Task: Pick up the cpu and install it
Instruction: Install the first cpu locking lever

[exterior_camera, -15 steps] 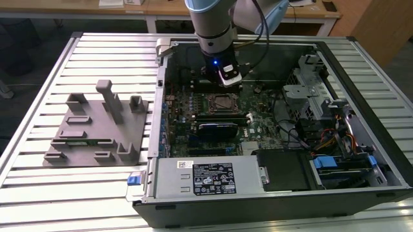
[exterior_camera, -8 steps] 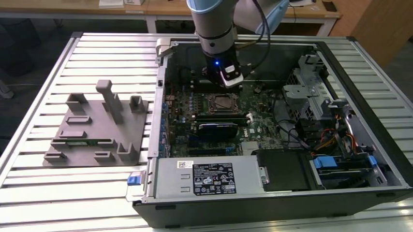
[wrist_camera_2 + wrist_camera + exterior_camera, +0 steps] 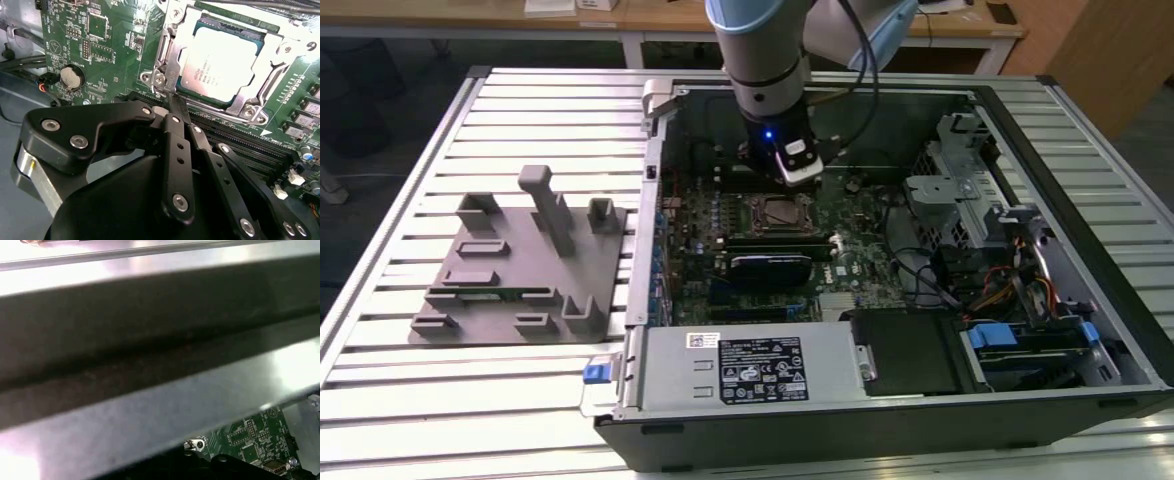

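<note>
Hand: my black, link-armed hand (image 3: 172,102) is hanging low inside the open computer case, its fingers pressed together into one narrow tip and pinching nothing.
Hand contact: that tip is sitting right at the edge of the silver metal retention frame (image 3: 167,65), beside the frame's corner screw; whether it is touching the metal I cannot tell.
Cpu: the small flat square cpu with the silvery-white metal top (image 3: 220,62) is lying flat in its socket on the board, framed on all sides by the silver retention frame, just beyond my fingertips.
Cpu from outside: in the exterior view the cpu (image 3: 783,212) is showing as a pale square in the middle of the board, just below my hand (image 3: 798,172).
Board: the green circuit motherboard (image 3: 105,45) is lying flat under me, with a round silver coin battery (image 3: 70,78) off to the side of the socket, well apart from the cpu.
Memory slots: long black memory slots (image 3: 250,145) are running alongside the socket, passing under my fingers.
Case: the black and silver open computer case (image 3: 1014,330) is lying on its side on the ribbed metal desk (image 3: 400,400), with the silver power supply box (image 3: 747,365) at its near edge.
Fixture: a grey plastic fixture plate with upright blocks (image 3: 520,260) is resting on the desk toward the exterior view's left, well apart from the case.
First wrist view: a grey metal case wall (image 3: 150,405) is crossing close in front of me, with a corner of green board (image 3: 250,440) beyond it.
</note>
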Robot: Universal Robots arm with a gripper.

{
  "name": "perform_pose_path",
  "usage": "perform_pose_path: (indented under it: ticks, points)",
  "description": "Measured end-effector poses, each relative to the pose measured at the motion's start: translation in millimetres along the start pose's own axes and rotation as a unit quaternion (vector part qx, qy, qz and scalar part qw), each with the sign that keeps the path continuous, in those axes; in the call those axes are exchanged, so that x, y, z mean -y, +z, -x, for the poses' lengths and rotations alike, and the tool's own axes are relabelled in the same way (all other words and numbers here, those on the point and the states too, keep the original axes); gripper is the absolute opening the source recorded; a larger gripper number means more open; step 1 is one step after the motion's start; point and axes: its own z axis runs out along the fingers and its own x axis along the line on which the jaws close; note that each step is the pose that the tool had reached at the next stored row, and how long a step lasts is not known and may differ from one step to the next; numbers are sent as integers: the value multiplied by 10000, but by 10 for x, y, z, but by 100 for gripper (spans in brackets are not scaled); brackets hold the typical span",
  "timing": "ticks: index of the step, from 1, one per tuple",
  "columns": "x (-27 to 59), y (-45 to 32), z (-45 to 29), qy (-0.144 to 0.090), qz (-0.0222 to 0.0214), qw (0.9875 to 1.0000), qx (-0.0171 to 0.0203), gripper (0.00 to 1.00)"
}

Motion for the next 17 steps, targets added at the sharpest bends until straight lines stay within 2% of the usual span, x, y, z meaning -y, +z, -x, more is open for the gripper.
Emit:
perform_pose_path:
  ticks: [8, 17]
  points:
    - [4, 19, -5, -1, 4, 10000, 11, 11]
    - [-14, -67, 19, -1, 4, 10000, 11, 11]
